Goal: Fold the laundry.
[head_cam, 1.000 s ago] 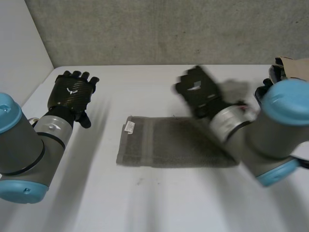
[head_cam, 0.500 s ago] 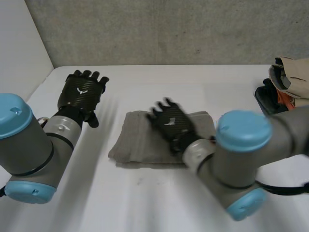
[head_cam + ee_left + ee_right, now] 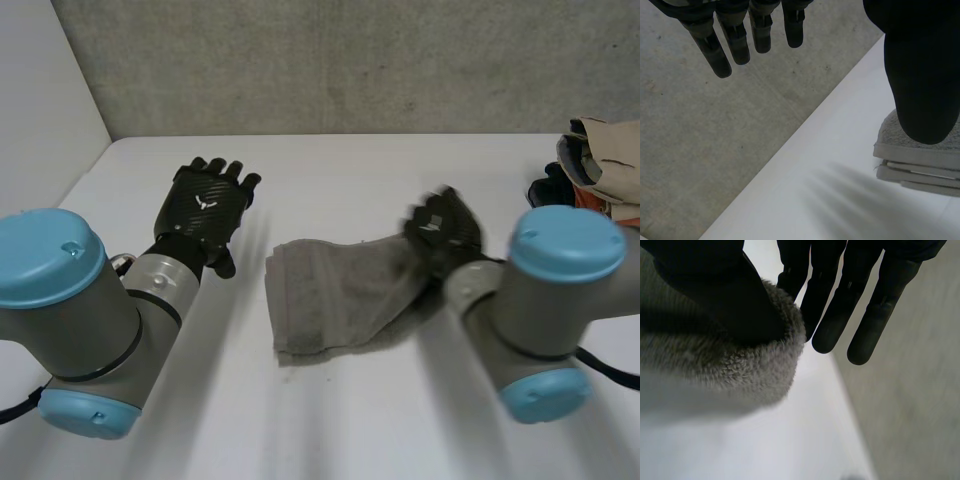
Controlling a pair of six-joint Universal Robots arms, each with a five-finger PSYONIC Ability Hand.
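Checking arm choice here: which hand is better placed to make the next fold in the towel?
Right. The right hand pinches the towel at one end between thumb and fingers; the left hand is open, hovering beside the other end, holding nothing.

I read towel (image 3: 340,290) as grey terry cloth: fuzzy pile, matt, flatter woven hem bands. Left hand (image 3: 205,205) has black carbon-weave back with faint sheen. Right hand (image 3: 445,228) has smooth black fingers (image 3: 832,325), dull finish. Arm joints grey, matt; end caps (image 3: 50,255) light-blue plastic, smooth, soft gloss. Table (image 3: 330,420) white, smooth, matt. Back wall (image 3: 350,60) looks like rough grey concrete, speckled. Clothes pile (image 3: 605,160) mostly beige cloth.
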